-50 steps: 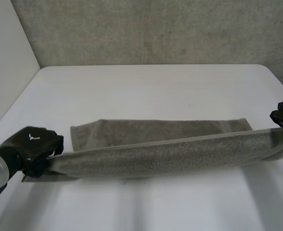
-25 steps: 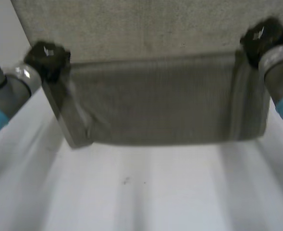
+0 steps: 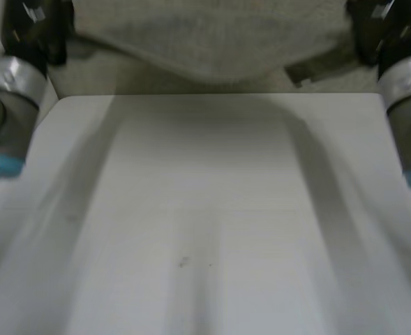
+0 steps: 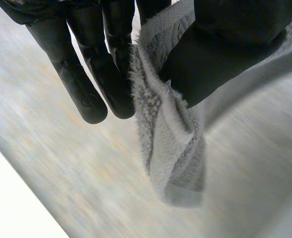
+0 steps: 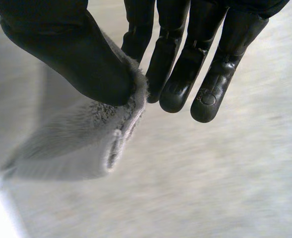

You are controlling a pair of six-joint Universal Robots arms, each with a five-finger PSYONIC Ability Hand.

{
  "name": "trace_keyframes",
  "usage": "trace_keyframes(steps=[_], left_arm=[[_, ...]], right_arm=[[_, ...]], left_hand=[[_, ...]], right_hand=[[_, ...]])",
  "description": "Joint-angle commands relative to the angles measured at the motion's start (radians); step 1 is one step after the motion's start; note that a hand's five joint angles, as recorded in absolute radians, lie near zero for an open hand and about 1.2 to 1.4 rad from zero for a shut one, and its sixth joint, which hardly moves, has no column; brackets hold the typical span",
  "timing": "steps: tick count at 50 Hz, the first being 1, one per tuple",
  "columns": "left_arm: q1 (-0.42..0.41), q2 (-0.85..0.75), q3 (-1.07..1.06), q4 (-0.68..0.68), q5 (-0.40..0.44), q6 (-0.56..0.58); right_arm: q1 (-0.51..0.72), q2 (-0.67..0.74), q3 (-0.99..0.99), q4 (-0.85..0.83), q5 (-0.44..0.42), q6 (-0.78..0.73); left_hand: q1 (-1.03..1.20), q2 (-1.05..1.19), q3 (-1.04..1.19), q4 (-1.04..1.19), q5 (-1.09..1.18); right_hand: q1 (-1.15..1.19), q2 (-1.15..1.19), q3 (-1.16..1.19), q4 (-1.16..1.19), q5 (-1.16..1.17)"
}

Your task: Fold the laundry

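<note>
Grey-beige terry towel (image 3: 212, 42), fluffy pile, hemmed edge. Held high above the table (image 3: 205, 209), touching it nowhere, spread wide between left hand (image 3: 34, 28) and right hand (image 3: 379, 24). Sags in the middle to a shallow belly, with a darker flap hanging lower near the right end. Pinched at one end between thumb and fingers of the left hand, bunched corner drooping below the grip. Pinched likewise at the other end by the right hand, thick edge doubled under the thumb.

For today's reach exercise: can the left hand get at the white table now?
Probably not freely: the left hand pinches the grey terry towel against its thumb, high above the white table.
</note>
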Motion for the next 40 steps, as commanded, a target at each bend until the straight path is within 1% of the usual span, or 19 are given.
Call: trace_keyframes(steps=[1, 5, 8, 13, 15, 16, 18, 19, 20, 21, 23, 27, 29, 32, 34, 35, 37, 38, 40], left_arm=[[0.006, -0.107, -0.288, 0.187, 0.121, 0.046], [0.011, -0.142, -0.353, 0.218, 0.141, 0.108], [0.034, -0.147, -0.417, 0.181, 0.141, 0.174], [0.095, -0.036, -0.549, 0.007, 0.141, 0.280], [0.124, 0.086, -0.619, -0.174, 0.141, 0.344], [0.124, 0.086, -0.620, -0.174, 0.141, 0.344], [0.144, 0.228, -0.664, -0.402, 0.139, 0.390], [0.144, 0.229, -0.664, -0.403, 0.139, 0.390], [0.158, 0.309, -0.676, -0.523, 0.144, 0.396], [0.158, 0.310, -0.677, -0.524, 0.144, 0.396], [0.204, 0.420, -0.680, -0.706, 0.158, 0.401], [0.250, 0.435, -0.660, -0.718, 0.210, 0.401], [0.266, 0.418, -0.625, -0.667, 0.274, 0.399], [0.267, 0.370, -0.600, -0.622, 0.294, 0.390], [0.247, 0.234, -0.530, -0.526, 0.294, 0.378], [0.247, 0.234, -0.529, -0.526, 0.294, 0.378], [0.191, 0.101, -0.442, -0.469, 0.282, 0.363], [0.190, 0.100, -0.442, -0.469, 0.282, 0.363], [0.155, -0.034, -0.346, -0.443, 0.236, 0.350]], right_arm=[[-0.007, 0.138, 0.145, 0.171, -0.065, -0.004], [-0.010, 0.163, 0.172, 0.231, -0.064, -0.013], [-0.012, 0.161, 0.189, 0.294, -0.064, -0.031], [-0.014, 0.100, 0.214, 0.426, -0.067, -0.088], [-0.024, -0.022, 0.237, 0.569, -0.064, -0.125], [-0.024, -0.023, 0.237, 0.570, -0.064, -0.125], [-0.076, -0.133, 0.260, 0.781, -0.065, -0.192], [-0.076, -0.134, 0.260, 0.782, -0.065, -0.192], [-0.107, -0.178, 0.269, 0.882, -0.073, -0.238], [-0.139, -0.213, 0.278, 0.974, -0.082, -0.281], [-0.158, -0.238, 0.280, 1.028, -0.085, -0.321], [-0.170, -0.250, 0.265, 1.010, -0.117, -0.344], [-0.167, -0.246, 0.248, 0.929, -0.124, -0.334], [-0.167, -0.221, 0.242, 0.888, -0.122, -0.320], [-0.159, -0.099, 0.202, 0.808, -0.117, -0.272], [-0.144, -0.039, 0.167, 0.770, -0.105, -0.243], [-0.112, 0.013, 0.124, 0.735, -0.079, -0.211], [-0.112, 0.014, 0.123, 0.734, -0.079, -0.211], [-0.028, 0.111, 0.047, 0.655, -0.001, -0.166]], left_hand=[[0.190, 0.179, 0.180, 0.178, 0.183], [0.190, 0.179, 0.180, 0.178, 0.183], [0.190, 0.179, 0.180, 0.178, 0.183], [0.190, 0.179, 0.180, 0.178, 0.183], [0.190, 0.179, 0.180, 0.178, 0.183], [0.190, 0.179, 0.180, 0.178, 0.183], [0.190, 0.179, 0.180, 0.178, 0.183], [0.190, 0.179, 0.180, 0.178, 0.183], [0.190, 0.179, 0.180, 0.178, 0.183], [0.190, 0.179, 0.180, 0.178, 0.183], [0.190, 0.179, 0.180, 0.178, 0.183], [0.190, 0.179, 0.180, 0.178, 0.183], [0.190, 0.179, 0.180, 0.178, 0.183], [0.190, 0.179, 0.180, 0.178, 0.183], [0.190, 0.179, 0.180, 0.178, 0.183], [0.190, 0.179, 0.180, 0.178, 0.183], [0.190, 0.179, 0.180, 0.178, 0.183], [0.190, 0.179, 0.180, 0.178, 0.183], [0.190, 0.179, 0.180, 0.178, 0.183]], right_hand=[[0.426, 0.216, 0.212, 0.203, 0.224], [0.426, 0.216, 0.212, 0.203, 0.224], [0.426, 0.216, 0.212, 0.203, 0.224], [0.426, 0.216, 0.212, 0.203, 0.224], [0.426, 0.216, 0.212, 0.203, 0.224], [0.426, 0.216, 0.212, 0.203, 0.224], [0.426, 0.216, 0.212, 0.203, 0.224], [0.426, 0.216, 0.212, 0.203, 0.224], [0.426, 0.216, 0.212, 0.203, 0.224], [0.426, 0.216, 0.212, 0.203, 0.224], [0.426, 0.216, 0.212, 0.203, 0.224], [0.426, 0.216, 0.212, 0.203, 0.224], [0.426, 0.216, 0.212, 0.203, 0.224], [0.426, 0.216, 0.212, 0.203, 0.224], [0.426, 0.216, 0.212, 0.203, 0.224], [0.426, 0.216, 0.212, 0.203, 0.224], [0.426, 0.216, 0.212, 0.203, 0.224], [0.426, 0.216, 0.212, 0.203, 0.224], [0.426, 0.216, 0.212, 0.203, 0.224]])
